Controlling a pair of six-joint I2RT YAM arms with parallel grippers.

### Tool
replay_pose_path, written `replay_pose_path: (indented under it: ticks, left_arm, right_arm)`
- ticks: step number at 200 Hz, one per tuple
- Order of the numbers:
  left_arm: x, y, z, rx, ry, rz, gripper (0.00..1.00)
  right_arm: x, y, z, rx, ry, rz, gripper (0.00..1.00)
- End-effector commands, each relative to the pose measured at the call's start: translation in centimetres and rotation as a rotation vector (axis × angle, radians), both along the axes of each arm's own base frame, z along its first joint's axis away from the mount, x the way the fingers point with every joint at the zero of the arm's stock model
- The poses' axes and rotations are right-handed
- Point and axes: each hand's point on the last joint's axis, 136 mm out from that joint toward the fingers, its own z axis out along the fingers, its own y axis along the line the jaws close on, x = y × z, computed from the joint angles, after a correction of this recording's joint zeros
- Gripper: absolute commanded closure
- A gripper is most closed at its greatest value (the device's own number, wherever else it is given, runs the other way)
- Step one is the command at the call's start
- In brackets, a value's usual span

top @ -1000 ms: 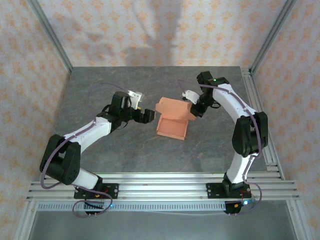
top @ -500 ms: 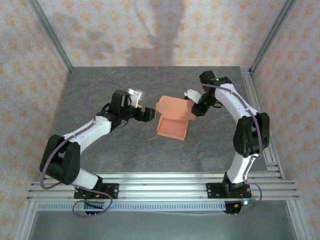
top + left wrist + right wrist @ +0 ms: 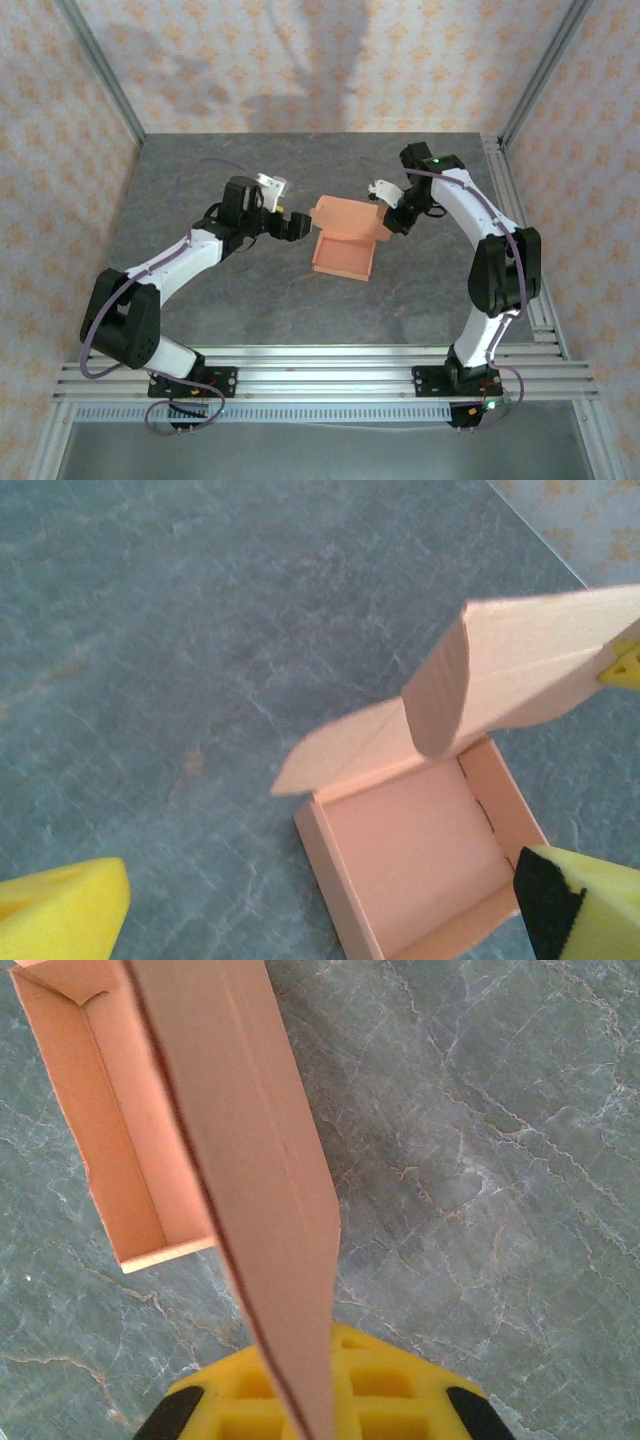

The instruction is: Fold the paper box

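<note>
At right gripper (image 3: 391,217), paper box (image 3: 345,255), seemingly pinched

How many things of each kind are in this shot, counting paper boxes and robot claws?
paper box: 1
claws: 2 (left claw open, right claw shut on the box's raised flap)
Total: 3

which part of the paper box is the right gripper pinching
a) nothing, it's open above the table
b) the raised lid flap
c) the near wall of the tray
b: the right gripper is shut on the edge of the raised lid flap of the paper box, with the flap running down between its yellow pads in the right wrist view.
</note>
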Motion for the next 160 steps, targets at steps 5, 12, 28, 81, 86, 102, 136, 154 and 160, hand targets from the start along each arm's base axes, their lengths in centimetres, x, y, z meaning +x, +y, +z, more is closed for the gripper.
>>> replay_pose_path:
  ticks: [5,12,28,81,86,102,136,154,160]
  left_arm:
    - [1.2,-0.8,1.3,0.152,-0.122,-0.079,0.05]
    - [1.4,-1.1,1.4,0.176,-0.134,-0.111,0.07]
    - [1.5,-2.2,1.6,0.217,-0.145,-0.196,0.10]
    - [2.6,-2.9,-0.9,0.403,-0.048,-0.396,0.21]
    - [2.8,-2.8,-1.2,0.417,-0.038,-0.403,0.28]
    - [3.2,-2.7,-1.9,0.459,-0.006,-0.432,0.36]
    - [3.0,-3.0,-2.2,0.462,0.037,-0.497,0.45]
    - [2.9,-3.2,-2.1,0.454,0.048,-0.523,0.46]
    - [2.9,-3.3,-2.7,0.456,0.063,-0.533,0.46]
  right_arm:
    - [-0.7,0.3,1.3,0.040,-0.015,0.026,1.00]
    - [-0.8,0.3,1.3,0.040,-0.014,0.026,1.00]
    - [-0.8,0.3,1.2,0.039,-0.010,0.027,1.00]
    - [-0.9,0.4,1.3,0.042,-0.011,0.036,1.00]
    - [-1.0,0.4,1.3,0.044,-0.012,0.040,1.00]
    - [-0.9,0.4,1.2,0.046,-0.014,0.047,1.00]
    - [-0.9,0.4,0.9,0.042,0.000,0.049,1.00]
    - [-0.8,0.5,0.8,0.042,0.004,0.050,1.00]
    - [-0.9,0.5,0.8,0.042,0.007,0.052,1.00]
